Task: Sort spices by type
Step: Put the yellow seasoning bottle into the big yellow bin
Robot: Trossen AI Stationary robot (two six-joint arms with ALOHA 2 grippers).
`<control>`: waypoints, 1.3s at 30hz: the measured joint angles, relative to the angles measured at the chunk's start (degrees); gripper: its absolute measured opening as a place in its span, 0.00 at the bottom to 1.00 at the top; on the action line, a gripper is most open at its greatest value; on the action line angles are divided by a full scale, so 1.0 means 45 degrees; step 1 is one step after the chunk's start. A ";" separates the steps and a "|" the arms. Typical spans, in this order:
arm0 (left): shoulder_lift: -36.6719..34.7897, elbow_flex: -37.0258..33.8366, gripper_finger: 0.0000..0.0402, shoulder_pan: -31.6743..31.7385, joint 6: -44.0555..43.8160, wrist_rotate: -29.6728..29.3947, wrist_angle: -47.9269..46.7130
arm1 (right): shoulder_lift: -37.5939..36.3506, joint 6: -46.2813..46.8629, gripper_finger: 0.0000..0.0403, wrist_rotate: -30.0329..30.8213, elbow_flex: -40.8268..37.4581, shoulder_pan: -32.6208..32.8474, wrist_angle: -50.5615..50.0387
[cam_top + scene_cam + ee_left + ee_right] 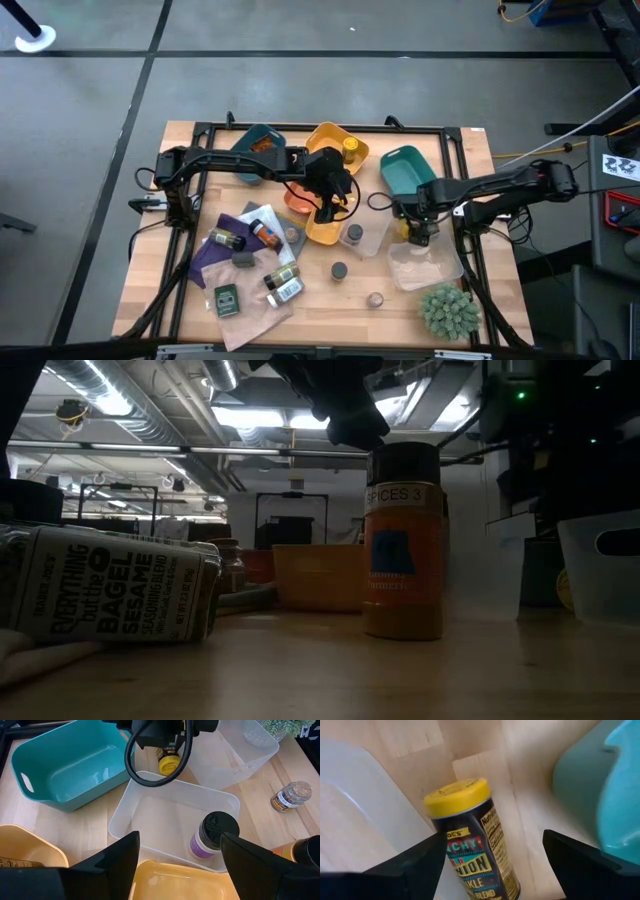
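Observation:
A dark jar with a yellow lid lies on its side on the wood between two clear trays and the teal tray; it also shows as the yellow lid. My right gripper points down over it, open, one finger on either side, apart from it. My left gripper hangs open above the yellow tray's edge and holds nothing. Below and ahead of it a purple-labelled jar with a dark lid stands in a clear tray. More spices lie at the table's left.
A teal tray and a second clear tray flank my right gripper. Grey-lidded jars stand on bare wood near the middle. A green spiky plant is at the near right. An orange jar and a lying sesame jar show low.

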 joint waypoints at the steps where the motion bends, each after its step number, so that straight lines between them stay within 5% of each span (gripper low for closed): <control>1: 0.0000 0.0000 0.65 0.0000 -0.0010 0.0000 0.0000 | 0.0087 -0.0097 0.81 -0.0060 0.0000 0.0000 0.0003; 28: 0.0000 0.0000 0.65 0.0000 0.0006 0.0001 0.0000 | 0.1415 -0.0187 0.80 0.0022 -0.0672 0.0000 0.1680; 39: 0.0000 0.0000 0.65 0.0000 0.0006 0.0005 0.0005 | 0.1465 -0.0161 0.53 -0.0075 -0.0681 -0.0003 0.1644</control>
